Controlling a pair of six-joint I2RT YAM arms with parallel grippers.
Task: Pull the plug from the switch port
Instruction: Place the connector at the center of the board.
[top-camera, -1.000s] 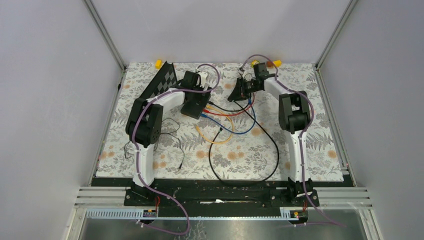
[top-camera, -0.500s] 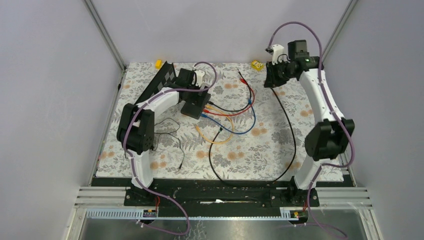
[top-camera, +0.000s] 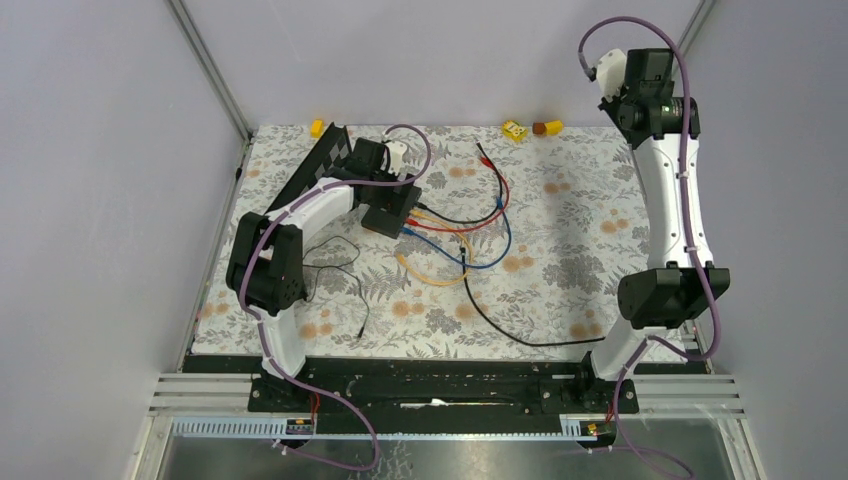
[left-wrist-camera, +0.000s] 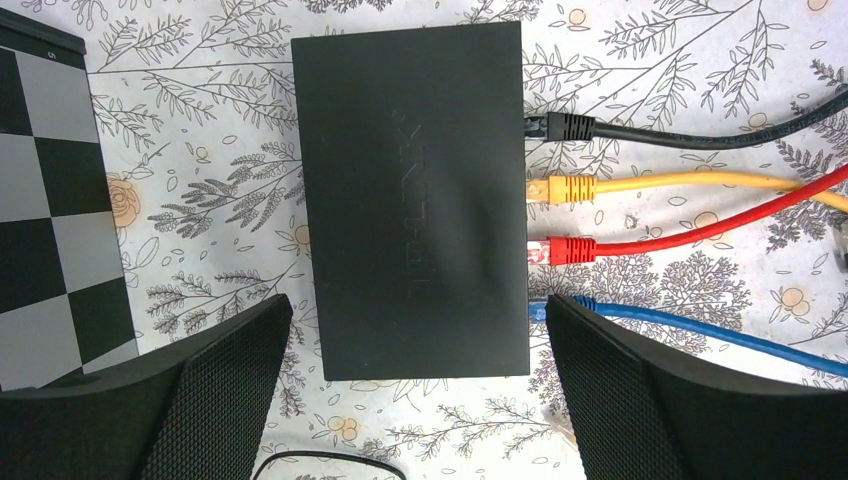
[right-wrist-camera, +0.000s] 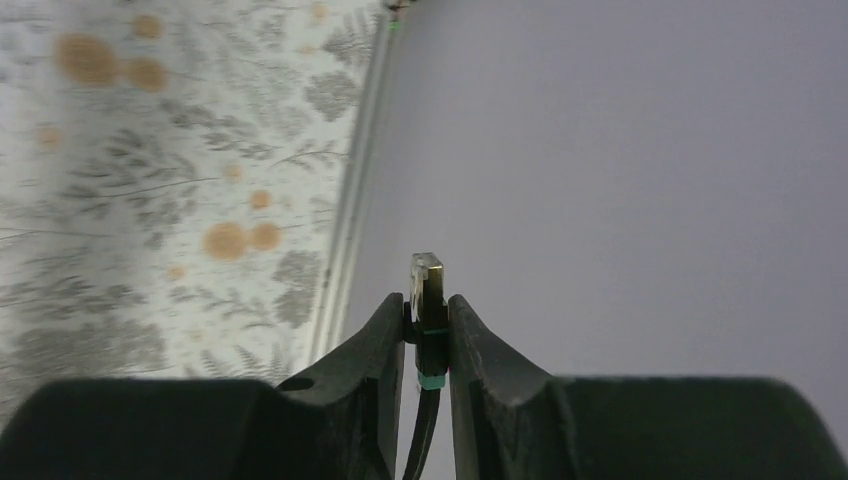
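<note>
The switch (left-wrist-camera: 415, 195) is a flat black box on the floral mat; it also shows in the top view (top-camera: 385, 222). Black (left-wrist-camera: 570, 127), yellow (left-wrist-camera: 570, 188), red (left-wrist-camera: 570, 249) and blue (left-wrist-camera: 575, 303) plugs sit in the ports on its right edge. My left gripper (left-wrist-camera: 420, 400) is open just above the switch's near end, with one finger (left-wrist-camera: 200, 400) on each side, touching nothing. My right gripper (right-wrist-camera: 428, 300) is shut on a black plug (right-wrist-camera: 428, 285) with a clear tip. It holds the plug high by the right wall (top-camera: 622, 98).
A black-and-grey chequered board (top-camera: 325, 165) lies left of the switch. Yellow (top-camera: 430, 275), red (top-camera: 485, 215), blue (top-camera: 480, 262) and black (top-camera: 500, 330) cables loop over the mat's middle. A thin black wire (top-camera: 340, 270) lies left. Small yellow pieces (top-camera: 515, 130) sit at the back edge.
My right arm has risen and swung from the back middle to the back right corner with the black plug. The black cable has been dragged right. My left gripper has barely moved.
</note>
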